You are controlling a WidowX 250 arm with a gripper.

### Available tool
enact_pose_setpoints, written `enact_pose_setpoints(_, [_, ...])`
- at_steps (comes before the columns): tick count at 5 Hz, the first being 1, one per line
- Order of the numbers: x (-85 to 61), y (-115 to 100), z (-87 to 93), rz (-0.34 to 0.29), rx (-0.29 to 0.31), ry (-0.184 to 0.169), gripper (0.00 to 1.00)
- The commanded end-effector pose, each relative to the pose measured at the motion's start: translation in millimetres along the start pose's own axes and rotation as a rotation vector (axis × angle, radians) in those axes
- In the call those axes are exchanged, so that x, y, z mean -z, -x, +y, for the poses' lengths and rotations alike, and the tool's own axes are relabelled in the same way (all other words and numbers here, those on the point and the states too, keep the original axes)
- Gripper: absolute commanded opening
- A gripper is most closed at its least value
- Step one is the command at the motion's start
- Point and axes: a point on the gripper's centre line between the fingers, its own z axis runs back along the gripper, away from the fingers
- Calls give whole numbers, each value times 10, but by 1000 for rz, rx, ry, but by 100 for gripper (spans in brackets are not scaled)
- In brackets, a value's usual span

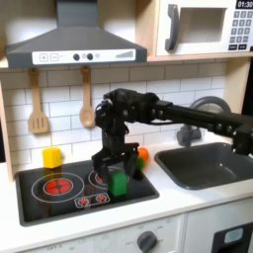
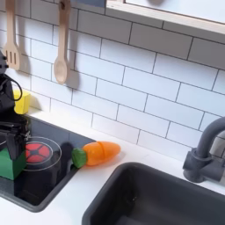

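Observation:
A green block (image 1: 119, 184) stands on the black stovetop (image 1: 59, 198) beside the right burner. My gripper (image 1: 119, 169) hangs straight over it, open, with one finger on each side of the block's top and a gap to each. In the second exterior view the gripper (image 2: 11, 141) sits at the left edge above the green block (image 2: 10, 166). An orange toy carrot with a green end (image 2: 97, 153) lies on the counter just right of the stove, and it shows behind the arm as the carrot (image 1: 143, 155).
A yellow item (image 1: 51, 157) stands at the stove's back left. A wooden spatula (image 1: 38, 107) and a wooden spoon (image 1: 86, 101) hang on the tiled wall. The dark sink (image 1: 206, 164) with its grey faucet (image 2: 207, 155) lies to the right. A range hood (image 1: 74, 44) overhangs the stove.

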Motion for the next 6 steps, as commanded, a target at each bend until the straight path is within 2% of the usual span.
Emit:
enact_pose_setpoints(1, [35, 3, -15, 5, -2, -1, 100])
enact_pose_setpoints(4, [43, -28, -13, -6, -3, -3, 100])
enact_pose_setpoints(5, [85, -18, 8, 5, 0, 7, 91])
enact_pose_setpoints(6, [86, -17, -9, 7, 16, 8, 53])
